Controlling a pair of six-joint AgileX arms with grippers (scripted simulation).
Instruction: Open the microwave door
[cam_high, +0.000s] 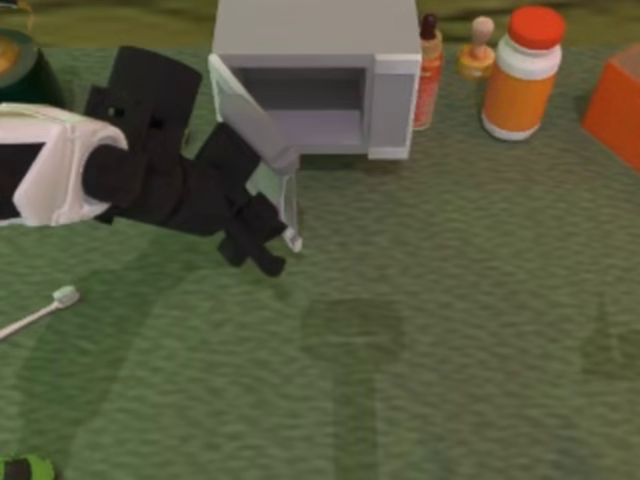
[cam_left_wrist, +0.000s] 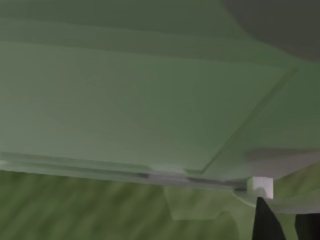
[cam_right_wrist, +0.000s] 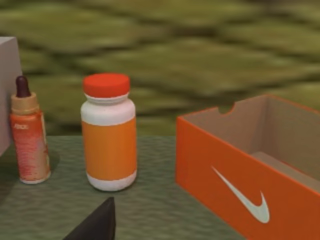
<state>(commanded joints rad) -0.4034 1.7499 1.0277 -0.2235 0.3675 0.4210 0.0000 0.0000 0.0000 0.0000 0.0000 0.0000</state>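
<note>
Nearest the overhead camera stood the left arm, reaching in from the table's left, its left gripper (cam_high: 262, 243) at the free edge of the microwave door (cam_high: 258, 125). That door was swung well out from the microwave (cam_high: 320, 75), hinged at the left of the cavity, which lay exposed; the task looked largely accomplished. From above, the dark fingers merged with the door's pale handle edge, so whether the jaws gripped it or merely pressed against it could not be told. The arm's placement at the handle end was judged sensible: it gives the longest lever from the hinge. Well beyond the jaws, right of the microwave, stood a dropper bottle (cam_high: 430, 72), a small wooden figure (cam_high: 479, 48), an orange pill bottle (cam_high: 522, 72) and an orange box (cam_high: 614, 105). A toothbrush (cam_high: 40, 310) lay near the left edge. The right arm did not appear in this view.

Left wrist view: the door panel (cam_left_wrist: 125, 100) filled the frame, very close, with a pale block at its edge just beside a dark fingertip (cam_left_wrist: 267, 222). Jaw spacing was not discernible.

Right wrist view: the right arm was idle, facing the pill bottle (cam_right_wrist: 109, 132), dropper bottle (cam_right_wrist: 29, 137) and open orange box (cam_right_wrist: 235, 175). One dark finger (cam_right_wrist: 97, 225) showed; jaw state undetermined.
</note>
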